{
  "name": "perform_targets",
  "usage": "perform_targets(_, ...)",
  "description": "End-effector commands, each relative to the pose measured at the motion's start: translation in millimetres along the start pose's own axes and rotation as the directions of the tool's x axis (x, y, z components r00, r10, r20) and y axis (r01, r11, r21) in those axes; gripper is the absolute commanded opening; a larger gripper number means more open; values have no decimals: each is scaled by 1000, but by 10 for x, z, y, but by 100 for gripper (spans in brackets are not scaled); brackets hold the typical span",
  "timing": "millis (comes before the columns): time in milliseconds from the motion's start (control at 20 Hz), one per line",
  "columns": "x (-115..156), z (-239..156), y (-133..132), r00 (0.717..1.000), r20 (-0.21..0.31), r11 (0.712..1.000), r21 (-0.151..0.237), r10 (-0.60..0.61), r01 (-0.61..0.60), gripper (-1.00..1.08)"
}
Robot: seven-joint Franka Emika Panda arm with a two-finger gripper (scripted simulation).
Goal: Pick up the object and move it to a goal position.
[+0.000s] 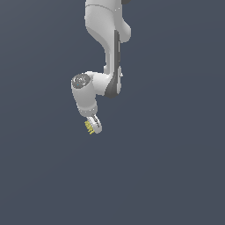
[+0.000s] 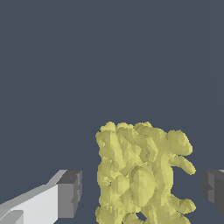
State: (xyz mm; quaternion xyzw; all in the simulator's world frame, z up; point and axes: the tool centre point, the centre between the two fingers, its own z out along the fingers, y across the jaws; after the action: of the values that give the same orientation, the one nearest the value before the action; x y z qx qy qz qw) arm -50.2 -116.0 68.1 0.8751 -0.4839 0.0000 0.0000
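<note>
Entry: my gripper (image 1: 93, 126) hung at the end of the arm (image 1: 103, 48), low and toward the exterior view's left of centre, over a plain dark surface (image 1: 176, 176). The object (image 1: 89, 127), a pale-yellow lump with short prongs, sat right at my fingertips on the exterior view's left side of them.

Wrist view: the object (image 2: 140, 177) filled the space between my two fingers, one dark pad (image 2: 70, 192) on one side and the other pad (image 2: 213, 189) on the opposite side. A visible gap remained between each pad and the lump, so my fingers stood apart and were not clamped on it. Whether the lump rested on the surface I could not tell.

Handling judgement: probably very light though it was large against my fingers, and it looked rigid. The knobbly, irregular surface should resist slipping, but the thin prongs at its edge offered poor contact and might pivot the piece. Best hold: pads across the dense bumpy body, not the prongs, centred so it does not twist.

No goal marker was visible in either view.
</note>
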Motion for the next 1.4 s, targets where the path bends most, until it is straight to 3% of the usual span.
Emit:
perform_targets(0, -2, 115, 4, 1000, 0, 1000, 0, 1, -1, 100)
perform_targets(300, 3, 216, -3, 1000, 0, 1000, 0, 2, -2, 100)
perform_targets(350, 3, 216, -3, 1000, 0, 1000, 0, 2, -2, -100)
perform_targets(1000, -15, 185, -18, 1000, -1, 1000, 3, 0, 0, -100)
perform_targets(1350, -174, 8, -26, 1000, 0, 1000, 3, 1, -1, -100)
